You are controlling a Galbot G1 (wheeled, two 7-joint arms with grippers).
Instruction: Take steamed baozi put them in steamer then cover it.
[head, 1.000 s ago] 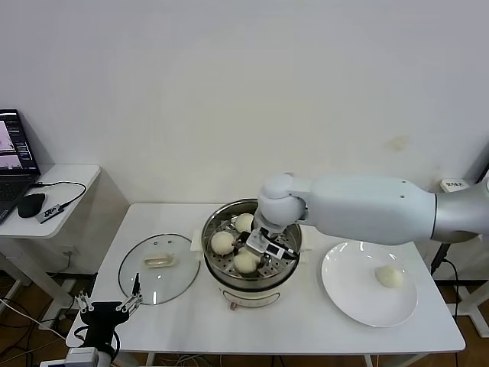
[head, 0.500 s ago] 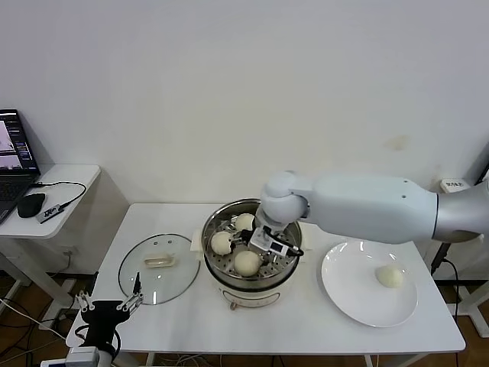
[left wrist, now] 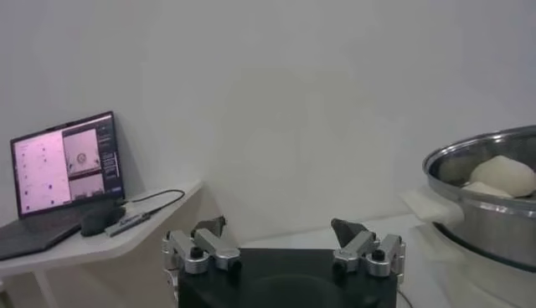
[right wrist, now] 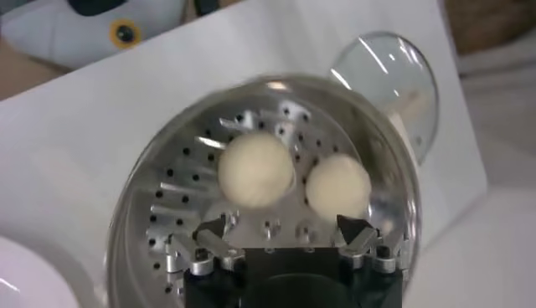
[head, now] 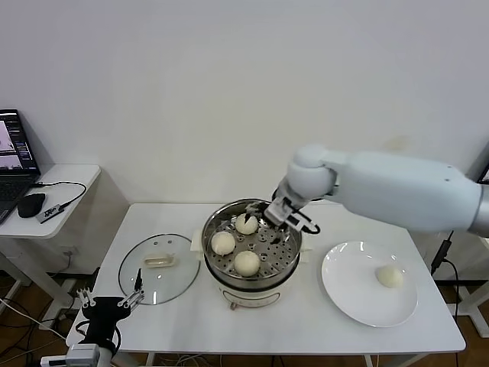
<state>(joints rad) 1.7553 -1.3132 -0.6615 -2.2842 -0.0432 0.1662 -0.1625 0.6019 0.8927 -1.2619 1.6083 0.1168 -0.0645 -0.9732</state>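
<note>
The steamer stands mid-table, its perforated tray holding three baozi. A fourth baozi lies on the white plate to the right. My right gripper hovers open and empty over the pot's back right part. In the right wrist view it looks down on two of the buns from above them. The glass cover lies flat on the table left of the pot. My left gripper is parked open near the table's front left corner.
A side table on the far left carries a laptop, a mouse and cables. The left wrist view shows the pot's rim off to one side. The wall rises close behind the table.
My right gripper let go of the front baozi in the steamer, opened, and drew up and back to the right. The left arm stayed put.
</note>
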